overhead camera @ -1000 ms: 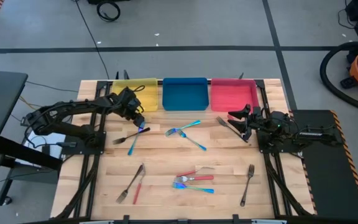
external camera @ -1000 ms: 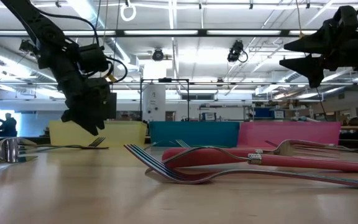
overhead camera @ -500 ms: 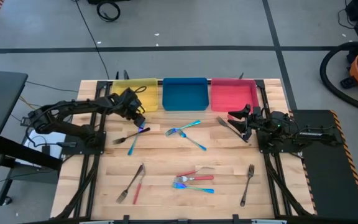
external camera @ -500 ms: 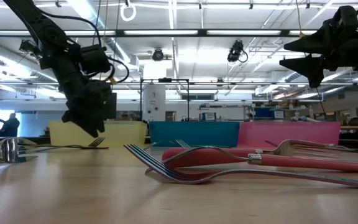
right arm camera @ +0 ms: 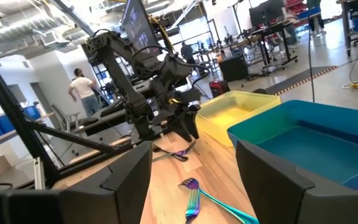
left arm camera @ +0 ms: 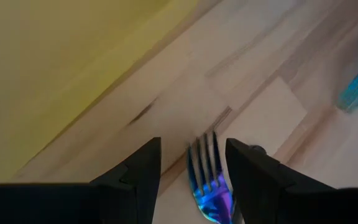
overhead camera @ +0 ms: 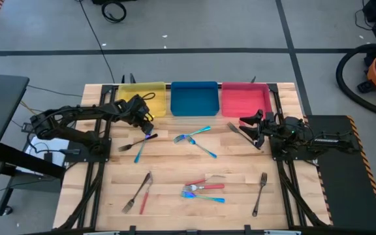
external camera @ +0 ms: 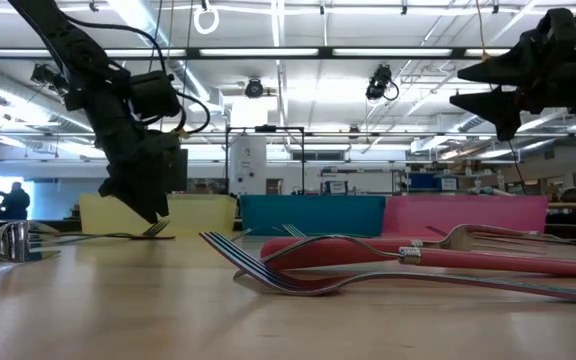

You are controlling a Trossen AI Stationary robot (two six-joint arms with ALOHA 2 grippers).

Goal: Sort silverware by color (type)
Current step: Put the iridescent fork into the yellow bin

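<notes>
Left wrist view: I see the left pincer (left arm camera: 191,163) with its two dark fingers (left arm camera: 143,163) spread apart, and the iridescent blue metal fork (left arm camera: 209,183) lies between them on the light wooden table (left arm camera: 253,118); I cannot tell if the fingers touch it. Just beyond the pincer is the yellow rectangular tray (left arm camera: 61,68).

From above, the left pincer (overhead camera: 145,125) hangs over the tines of this fork (overhead camera: 141,146), and a plain dark grey fork (overhead camera: 132,143) crosses it just beside. Farther from the pincer, toward the table centre, lie two teal-handled pieces (overhead camera: 198,138). Nearer the front edge are a grey fork beside a red-handled knife (overhead camera: 139,192), a red and blue group (overhead camera: 204,190), and one grey fork (overhead camera: 260,192).

The right pincer (overhead camera: 248,126) waits with fingers apart, raised over a dark piece (overhead camera: 240,132), just in front of the red tray (overhead camera: 245,98). The blue tray (overhead camera: 193,98) is between the other two.
</notes>
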